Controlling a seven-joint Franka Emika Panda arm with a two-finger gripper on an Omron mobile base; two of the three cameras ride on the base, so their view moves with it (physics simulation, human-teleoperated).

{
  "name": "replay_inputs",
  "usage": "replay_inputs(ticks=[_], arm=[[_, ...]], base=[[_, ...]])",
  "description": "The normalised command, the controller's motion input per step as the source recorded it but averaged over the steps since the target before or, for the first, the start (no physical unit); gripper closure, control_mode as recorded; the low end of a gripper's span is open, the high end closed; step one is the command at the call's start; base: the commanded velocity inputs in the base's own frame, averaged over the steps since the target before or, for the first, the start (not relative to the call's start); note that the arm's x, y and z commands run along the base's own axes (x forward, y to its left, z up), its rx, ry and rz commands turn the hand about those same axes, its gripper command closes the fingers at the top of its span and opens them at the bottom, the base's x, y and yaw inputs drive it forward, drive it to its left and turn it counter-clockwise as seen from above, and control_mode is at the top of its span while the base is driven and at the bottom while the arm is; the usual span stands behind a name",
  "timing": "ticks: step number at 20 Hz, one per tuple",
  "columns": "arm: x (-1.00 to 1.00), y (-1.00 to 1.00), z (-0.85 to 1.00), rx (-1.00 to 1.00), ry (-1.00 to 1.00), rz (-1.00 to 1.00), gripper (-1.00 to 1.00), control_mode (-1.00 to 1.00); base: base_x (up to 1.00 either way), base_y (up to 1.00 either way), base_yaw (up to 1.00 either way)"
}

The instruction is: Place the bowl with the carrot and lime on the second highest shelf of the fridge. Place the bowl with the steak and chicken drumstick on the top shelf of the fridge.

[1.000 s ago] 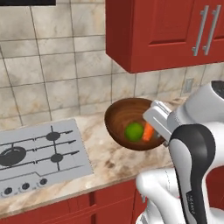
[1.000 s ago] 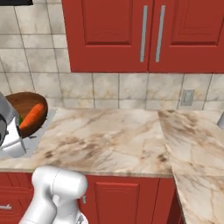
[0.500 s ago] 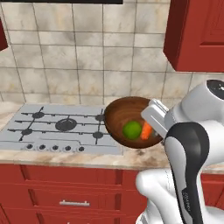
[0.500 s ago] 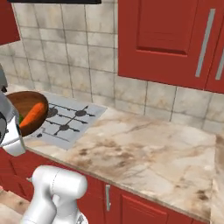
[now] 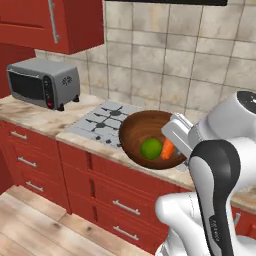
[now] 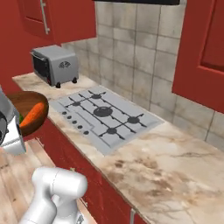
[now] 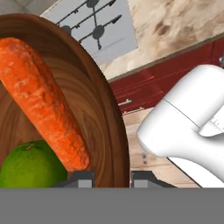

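aloft over the kitchen floor, the bowl with the carrot and lime (image 5: pixel 150 141) rides in front of the red lower cabinets (image 5: pixel 70 175), out past the counter edge (image 5: pixel 95 146) and just beside the stovetop (image 5: pixel 102 120). the gripper (image 7: pixel 111 178) is clenched on the bowl's rim, one finger inside the wall and one outside, so the whole load hangs from a single edge. the glossy wood looks stiff and fairly light but likely slick; a pinch at the rim could let it pivot, and a hold kept level seems wise. inside, the carrot (image 7: pixel 46 98) leans along the wall and the lime (image 7: pixel 33 164) sits at its lower end; both lie loose, and the round lime would probably roll out first if the bowl tips. open air lies over the floor (image 5: pixel 35 220) to the left. the toaster oven (image 5: pixel 44 82) stands well apart on the counter, and the upper cabinet (image 5: pixel 55 22) hangs above it.
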Motion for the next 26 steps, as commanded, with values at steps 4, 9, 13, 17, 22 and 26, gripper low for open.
replay_inputs(ticks=[4, 9, 13, 17, 22, 26], arm=[[0.00, 0.00, 0.00, 0.00, 0.00, 0.00, 1.00, 1.00], [0.00, 0.00, 0.00, 0.00, 0.00, 0.00, 1.00, 1.00], [0.00, 0.00, 0.00, 0.00, 0.00, 0.00, 1.00, 1.00], [0.00, 0.00, 0.00, 0.00, 0.00, 0.00, 1.00, 1.00], [0.00, 0.00, 0.00, 0.00, 0.00, 0.00, 1.00, 1.00], [0.00, 0.00, 0.00, 0.00, 0.00, 0.00, 1.00, 1.00]], base=[[0.00, 0.44, 0.71], [0.14, 0.69, 0.60], [0.45, 0.91, 0.53], [0.60, 0.90, 0.41], [0.96, 0.44, 0.24], [1.00, 0.03, 0.06]])
